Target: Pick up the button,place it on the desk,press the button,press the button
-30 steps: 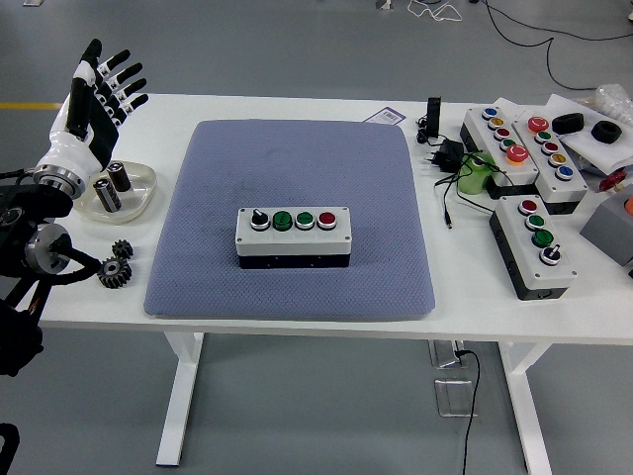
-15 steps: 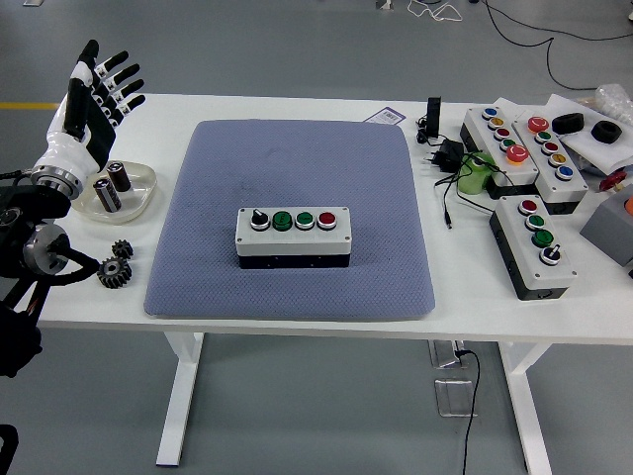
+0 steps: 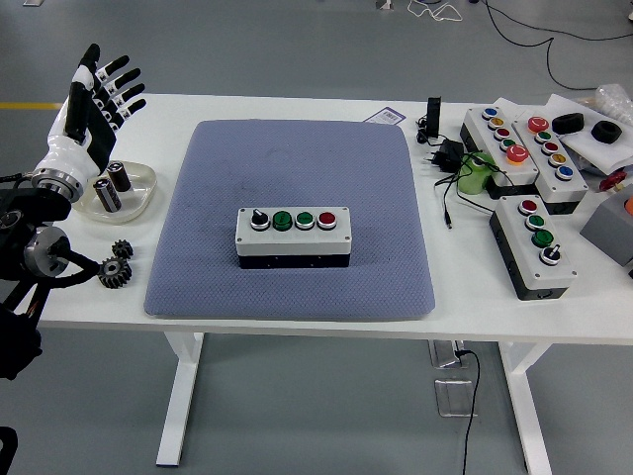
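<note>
A white button box (image 3: 293, 236) on a black base lies in the middle of the blue-grey mat (image 3: 297, 178). Its top carries a black knob, two green buttons and a red button in a row. My left hand (image 3: 97, 99) is raised at the table's far left edge, well away from the box, fingers spread and holding nothing. My right arm does not show.
A clear dish (image 3: 121, 191) with two cylinders sits under the left hand, and two black gears (image 3: 117, 267) lie nearer the front. Three more button boxes (image 3: 534, 242), a black plug with cable (image 3: 443, 156) and a green object (image 3: 477, 176) crowd the right side.
The left hand and forearm have stayed in nearly the same place. The button box has not moved.
</note>
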You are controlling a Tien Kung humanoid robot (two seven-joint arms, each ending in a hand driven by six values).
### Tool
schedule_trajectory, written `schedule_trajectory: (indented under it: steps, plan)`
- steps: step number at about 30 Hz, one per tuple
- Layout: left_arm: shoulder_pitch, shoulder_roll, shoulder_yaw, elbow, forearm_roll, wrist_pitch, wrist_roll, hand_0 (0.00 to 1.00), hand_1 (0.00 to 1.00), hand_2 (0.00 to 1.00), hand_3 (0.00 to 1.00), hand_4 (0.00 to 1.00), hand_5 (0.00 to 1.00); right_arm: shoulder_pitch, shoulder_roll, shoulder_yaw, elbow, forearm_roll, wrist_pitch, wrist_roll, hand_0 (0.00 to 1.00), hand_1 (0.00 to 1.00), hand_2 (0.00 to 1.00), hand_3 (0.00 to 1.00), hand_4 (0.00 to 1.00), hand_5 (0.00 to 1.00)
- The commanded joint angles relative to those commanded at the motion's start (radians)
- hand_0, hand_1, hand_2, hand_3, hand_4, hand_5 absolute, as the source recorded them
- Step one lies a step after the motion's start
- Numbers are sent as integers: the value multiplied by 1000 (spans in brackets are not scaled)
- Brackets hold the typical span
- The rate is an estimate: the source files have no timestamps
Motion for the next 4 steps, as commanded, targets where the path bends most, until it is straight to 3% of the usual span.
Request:
schedule_trajectory:
  steps: [4]
  plan:
    - [4, 0, 0, 0, -1, 3, -2, 834, 855, 856, 925, 754, 998, -2, 0, -5, 0, 8, 0, 2, 662, 583, 628, 650, 284, 302]
